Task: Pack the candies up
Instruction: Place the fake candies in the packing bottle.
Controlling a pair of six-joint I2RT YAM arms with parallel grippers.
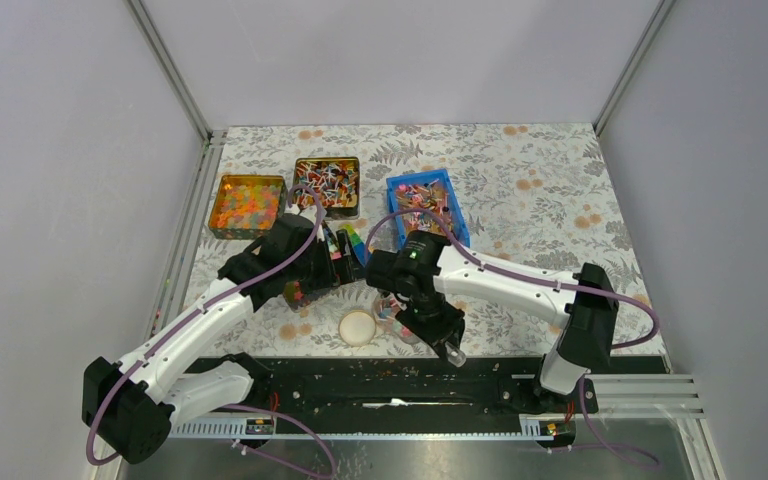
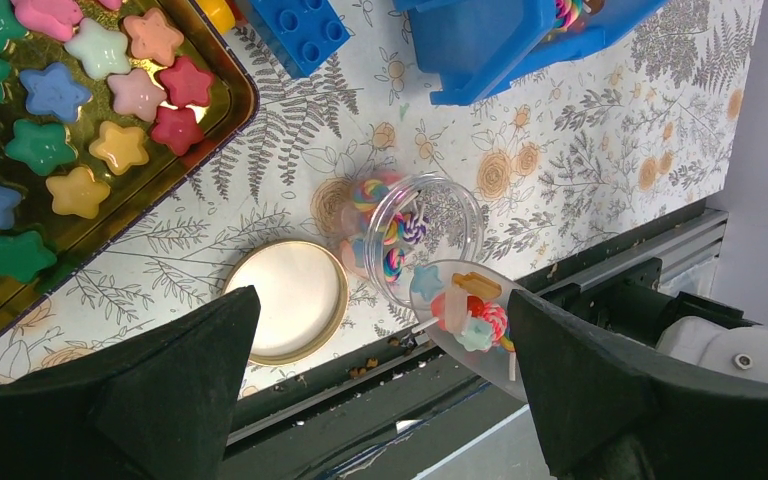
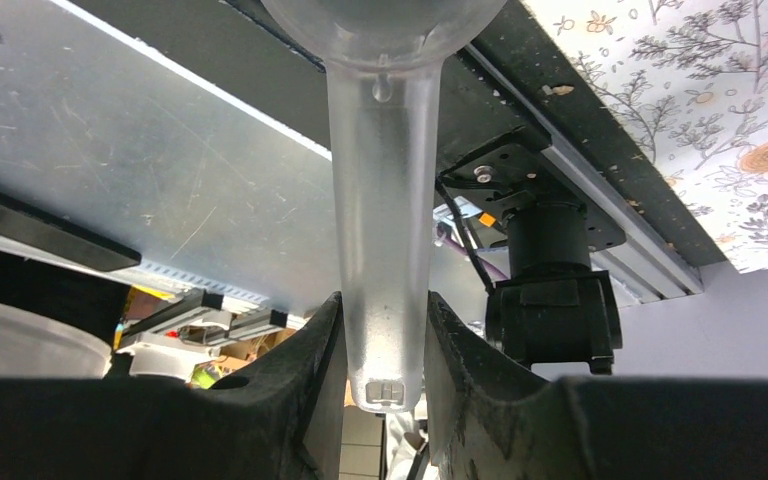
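1. Candies (image 2: 470, 312), small sweets in mixed colours, lie heaped in the bowl of a clear scoop (image 3: 380, 200); the right gripper (image 3: 380, 335) pinches its handle tight, fingers pressed to both sides near the handle's end
2. The left gripper (image 2: 382, 330) hangs with its fingers spread wide and nothing between them, looking down on the work
3. Centre frame in the left wrist view, the scoop's bowl sits right at the mouth of an open clear jar (image 2: 472, 205) that already holds several candies; a cream lid (image 2: 288, 298) lies flat near it, to the left, on the flowered table (image 2: 580, 150)
4. Further out, more candies fill a dark tin (image 1: 328, 160) and a blue bin (image 1: 457, 210) in the upper middle of the top view
5. Handling, by judgement: the sweets look light, loose and glossy, apt to roll or spill, so they are better carried in the scoop than pinched singly. The grip belongs on the stiff handle, with the bowl tipped slowly over the jar, which itself looks light enough to be nudged
6. The left wrist view best shows the scoop's load and the jar's contents. The right wrist view shows the clamp on the handle and nothing of the sweets. The top view alone shows both supply containers, but the right arm hides most of the jar
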